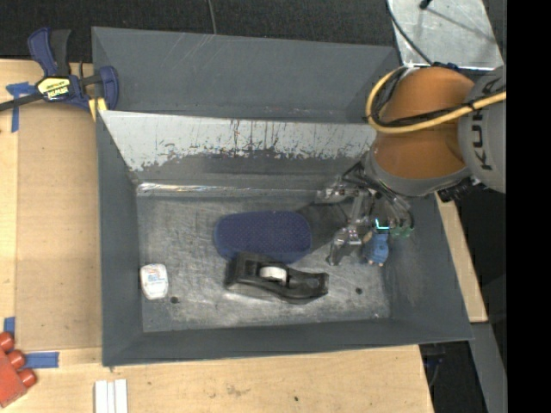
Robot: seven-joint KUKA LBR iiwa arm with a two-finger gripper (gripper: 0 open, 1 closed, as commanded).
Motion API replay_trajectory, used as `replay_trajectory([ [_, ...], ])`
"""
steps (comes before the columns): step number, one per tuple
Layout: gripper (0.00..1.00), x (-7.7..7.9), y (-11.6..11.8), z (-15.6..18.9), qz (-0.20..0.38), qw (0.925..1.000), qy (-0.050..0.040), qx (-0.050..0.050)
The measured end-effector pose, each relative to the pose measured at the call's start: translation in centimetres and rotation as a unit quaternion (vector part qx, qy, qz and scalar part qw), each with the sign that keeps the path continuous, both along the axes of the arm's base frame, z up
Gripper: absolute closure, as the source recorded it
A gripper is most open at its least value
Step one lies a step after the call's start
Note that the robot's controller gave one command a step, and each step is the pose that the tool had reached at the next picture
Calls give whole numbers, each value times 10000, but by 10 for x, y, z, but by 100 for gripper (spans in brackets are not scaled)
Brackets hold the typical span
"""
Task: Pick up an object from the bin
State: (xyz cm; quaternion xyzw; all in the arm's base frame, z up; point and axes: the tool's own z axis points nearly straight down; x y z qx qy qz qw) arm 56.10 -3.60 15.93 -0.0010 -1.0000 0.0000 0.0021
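The thing nearest the gripper is a dark blue oval pad [263, 235], flat and textured like cloth. It lies on the floor of the bin a little left of the frame's centre, with its long side running left to right. Its right end is just to the left of the gripper [338, 222], and the two do not touch.

The gripper is low in the right part of the bin, near the right wall. Its two metal fingers [331, 194] look released and spread, one toward the back wall and one toward the front, though the view is cluttered there and this is not certain. Only bare floor shows between them, so nothing is grasped. A small bright-blue piece [377, 250] sits close against the gripper's lower right side.

Directly below the pad, touching or nearly touching its lower edge, lies a black tape dispenser [275, 280] with a white roll in it, its narrow end pointing right. Well apart, in the lower left corner of the floor, stands a small white container [154, 280].

The grey metal bin [119, 231] has sloping walls, and the back wall is streaked with dark scuffs. At the upper right, the arm's orange cover [422, 136] hangs over the bin with a yellow cable looped round it.
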Motion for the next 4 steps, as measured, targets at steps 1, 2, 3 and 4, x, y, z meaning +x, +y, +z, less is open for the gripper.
replay_trajectory([
  [1, 0, 31, 66, -87, -234, 9997, -53, -7],
  [2, 0, 33, 65, -84, -231, 9997, -48, -2],
  [3, 0, 35, 65, -82, -226, 9997, -58, -1],
  [4, 0, 30, 100, -83, 545, 9984, -124, -21],
])
